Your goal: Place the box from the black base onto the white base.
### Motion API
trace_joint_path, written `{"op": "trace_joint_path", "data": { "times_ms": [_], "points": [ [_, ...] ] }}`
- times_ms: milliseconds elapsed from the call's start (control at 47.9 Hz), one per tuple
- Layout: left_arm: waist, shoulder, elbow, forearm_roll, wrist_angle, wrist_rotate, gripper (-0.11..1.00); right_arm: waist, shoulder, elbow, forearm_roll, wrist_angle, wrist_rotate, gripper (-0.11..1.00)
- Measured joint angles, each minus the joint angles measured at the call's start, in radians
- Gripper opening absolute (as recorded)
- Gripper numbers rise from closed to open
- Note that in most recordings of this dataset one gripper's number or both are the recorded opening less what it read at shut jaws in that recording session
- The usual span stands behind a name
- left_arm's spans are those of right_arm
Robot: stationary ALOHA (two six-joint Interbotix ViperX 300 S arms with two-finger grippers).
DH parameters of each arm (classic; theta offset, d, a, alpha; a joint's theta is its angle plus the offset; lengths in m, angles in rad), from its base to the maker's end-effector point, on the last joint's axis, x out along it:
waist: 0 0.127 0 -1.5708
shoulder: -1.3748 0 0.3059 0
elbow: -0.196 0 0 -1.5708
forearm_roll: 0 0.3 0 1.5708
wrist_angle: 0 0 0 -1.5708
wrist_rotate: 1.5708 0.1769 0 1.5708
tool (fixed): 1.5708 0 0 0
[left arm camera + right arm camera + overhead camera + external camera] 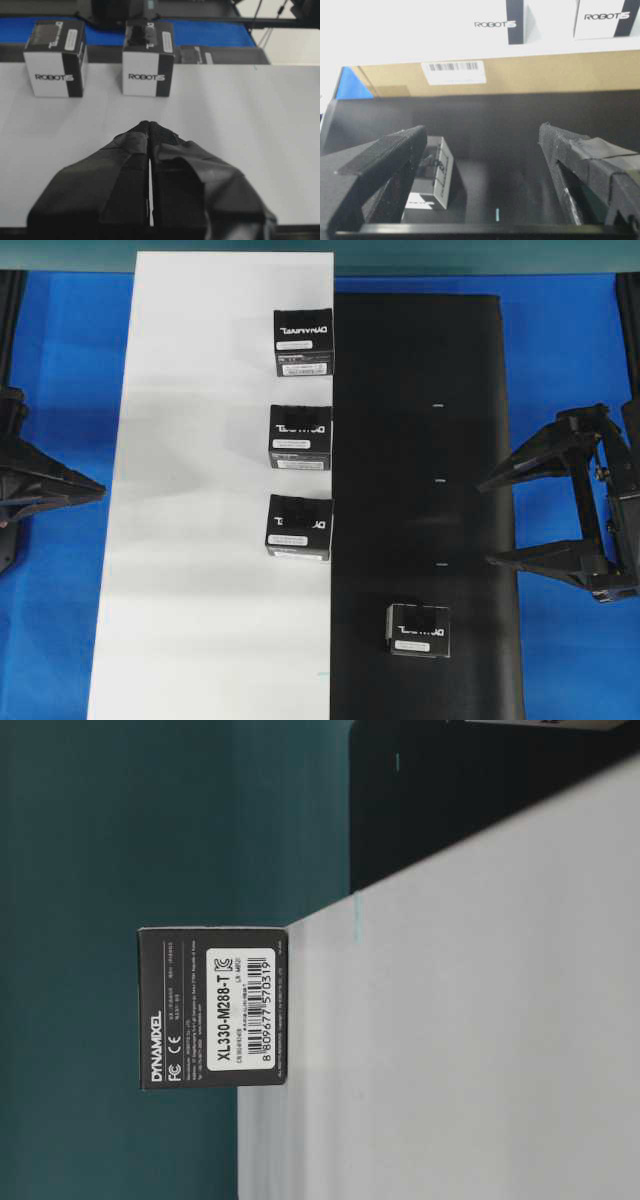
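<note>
- Box [420,630]: the last one on the black base [470,440], lying near that sheet's lower end in the overhead view; three identical boxes already stand in a column on the white base [200,490], along its seam with the black base.
- Step in hand: approach. The right gripper [500,522] hovers at the black base's right edge, jaws spread wide and empty; in its wrist view the box [432,177] sits just beside the left finger, off-centre.
- Left gripper [149,127]: jaws pressed together, holding nothing, parked at the white base's left edge.
- Next move, as judged: shift the right gripper along the black base until the box lies between the jaws, descend, close.
- Legible writing: "DYNAMIXEL" on the tops; "ROBOTIS" on white side faces; "XL330-M288-T", barcode, FC and CE marks on the label.
</note>
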Motion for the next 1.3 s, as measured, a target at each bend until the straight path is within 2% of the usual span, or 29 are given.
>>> {"op": "trace_joint_path", "data": {
  "times_ms": [773, 1107, 1295],
  "points": [
    [0.000, 0.000, 0.000, 0.000, 0.002, -0.002, -0.02, -0.015, -0.006, 0.000, 0.000, -0.002, -0.002, 1.00],
    [0.000, -0.005, 0.000, 0.000, 0.000, -0.049, -0.02, -0.018, -0.018, 0.008, 0.000, -0.002, -0.002, 1.00],
    [0.002, -0.005, 0.000, 0.000, 0.000, -0.040, -0.02, -0.021, -0.035, 0.025, 0.000, -0.002, -0.002, 1.00]
  ]
}}
